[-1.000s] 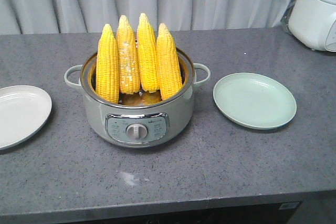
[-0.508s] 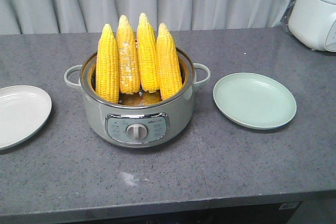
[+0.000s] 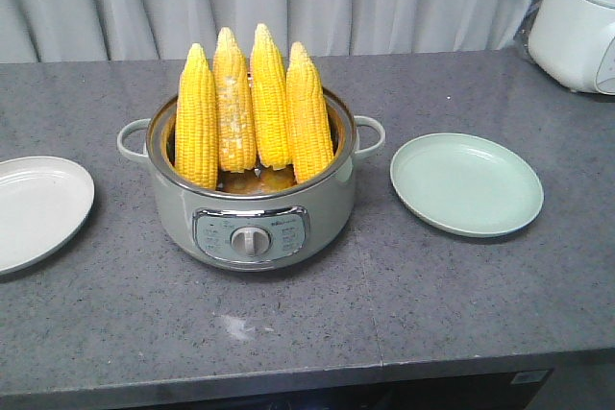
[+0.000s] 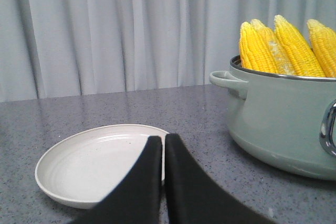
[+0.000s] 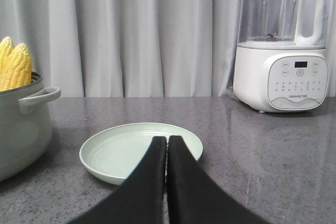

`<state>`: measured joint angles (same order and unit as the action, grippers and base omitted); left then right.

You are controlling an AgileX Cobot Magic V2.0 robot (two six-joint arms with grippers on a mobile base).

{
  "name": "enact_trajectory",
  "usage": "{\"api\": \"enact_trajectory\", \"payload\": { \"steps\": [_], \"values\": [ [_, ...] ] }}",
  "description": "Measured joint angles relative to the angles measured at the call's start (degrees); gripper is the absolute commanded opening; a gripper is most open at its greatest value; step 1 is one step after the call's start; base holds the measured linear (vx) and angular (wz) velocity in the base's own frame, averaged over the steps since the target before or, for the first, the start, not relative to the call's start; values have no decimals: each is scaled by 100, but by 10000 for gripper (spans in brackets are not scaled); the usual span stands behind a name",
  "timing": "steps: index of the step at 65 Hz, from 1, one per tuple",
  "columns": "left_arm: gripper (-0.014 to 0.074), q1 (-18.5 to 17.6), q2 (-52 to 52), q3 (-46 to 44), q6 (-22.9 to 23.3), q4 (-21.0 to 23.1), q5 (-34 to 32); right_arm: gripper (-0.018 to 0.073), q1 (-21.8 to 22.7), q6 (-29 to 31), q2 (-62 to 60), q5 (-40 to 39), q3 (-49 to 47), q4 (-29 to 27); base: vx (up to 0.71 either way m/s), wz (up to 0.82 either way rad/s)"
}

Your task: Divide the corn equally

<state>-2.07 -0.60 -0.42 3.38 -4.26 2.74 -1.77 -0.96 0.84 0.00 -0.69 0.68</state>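
Four bright yellow corn cobs (image 3: 252, 108) stand upright in the pale green electric pot (image 3: 252, 223), centred on the grey countertop (image 3: 404, 314). A round white plate (image 3: 38, 208) sits at its left edge and a round mint plate (image 3: 466, 182) sits right of the pot. The left gripper (image 4: 163, 142) and right gripper (image 5: 167, 142) are both pinched closed.

The grey speckled worktop (image 3: 452, 304) carried four things. A pale green pot (image 3: 317, 213) with a dial on its front stood near the middle. A white plate (image 3: 38, 206) lay well off to its left, cut by the frame edge. A green plate (image 3: 466, 183) lay near its right handle, not touching. A white blender (image 3: 575, 31) stood at the far right corner.
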Motion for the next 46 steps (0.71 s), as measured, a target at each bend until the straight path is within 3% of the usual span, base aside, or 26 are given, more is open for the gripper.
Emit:
{"api": "enact_trajectory", "payload": {
  "steps": [23, 31, 46],
  "values": [
    [-7, 0, 31, -1733, 23, 0, 1255, -11, 0, 0, 1983, 1092, -1864, 0, 0, 0],
    [-7, 0, 578, -2467, 70, 0, 1810, -11, 0, 0, 2702, 1578, -2680, 0, 0, 0],
    [-7, 0, 2175, -3848, 857, 0, 2637, -11, 0, 306, 4005, 2981, -4491, 0, 0, 0]
  ]
}}
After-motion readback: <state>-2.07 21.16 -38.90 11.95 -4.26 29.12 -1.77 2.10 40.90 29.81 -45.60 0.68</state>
